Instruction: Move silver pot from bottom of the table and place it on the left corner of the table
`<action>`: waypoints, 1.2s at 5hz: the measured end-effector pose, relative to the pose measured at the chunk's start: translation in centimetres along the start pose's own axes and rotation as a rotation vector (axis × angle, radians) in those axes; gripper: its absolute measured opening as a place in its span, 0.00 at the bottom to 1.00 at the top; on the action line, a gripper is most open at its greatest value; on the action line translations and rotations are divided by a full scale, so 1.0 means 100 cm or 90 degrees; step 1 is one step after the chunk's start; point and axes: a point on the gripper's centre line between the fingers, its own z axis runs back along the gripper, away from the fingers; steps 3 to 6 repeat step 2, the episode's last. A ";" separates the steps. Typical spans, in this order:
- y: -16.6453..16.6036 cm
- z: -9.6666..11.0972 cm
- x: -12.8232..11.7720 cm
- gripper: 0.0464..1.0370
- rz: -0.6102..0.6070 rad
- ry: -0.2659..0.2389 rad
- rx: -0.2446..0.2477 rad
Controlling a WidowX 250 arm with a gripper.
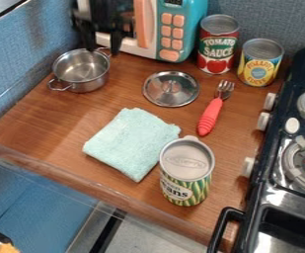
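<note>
Black stove (275, 203) up close, silver pot (91, 83) at half past ten

The stove ran up the right side of the wooden tabletop (44, 129), from 5 o'clock to 2 on a dial laid over the wood with 12 at the far edge. Its black bar handle (223, 217) jutted out at the near end.

At 5 o'clock a green bean can (186, 173) stood upright, its grey lid facing up. Just beside it, between 6 and 7, lay a folded mint-green towel (130, 141).

Further in, a red-handled fork (211, 112) lay toward half past two, tines to the far side. A round metal pot lid (163, 94) rested flat at 1 o'clock, knob up.

The pot sat upright at half past ten, a loop handle on its near-left side and another at its far side. The black gripper (102, 49) hung at its far rim, fingers spread apart, the far loop visible between them.

Behind came a yellow-labelled can (260, 66) at 2, a tomato sauce can (216, 49) at 1 and a teal toy microwave (181, 25) at 12.
</note>
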 end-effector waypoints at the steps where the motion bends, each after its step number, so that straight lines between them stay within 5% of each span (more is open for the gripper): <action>1: -0.004 0.009 -0.010 0.97 -0.017 -0.006 -0.023; 2: -0.009 0.014 -0.020 0.97 -0.045 0.005 -0.047; 6: -0.009 0.014 -0.020 0.97 -0.045 0.005 -0.047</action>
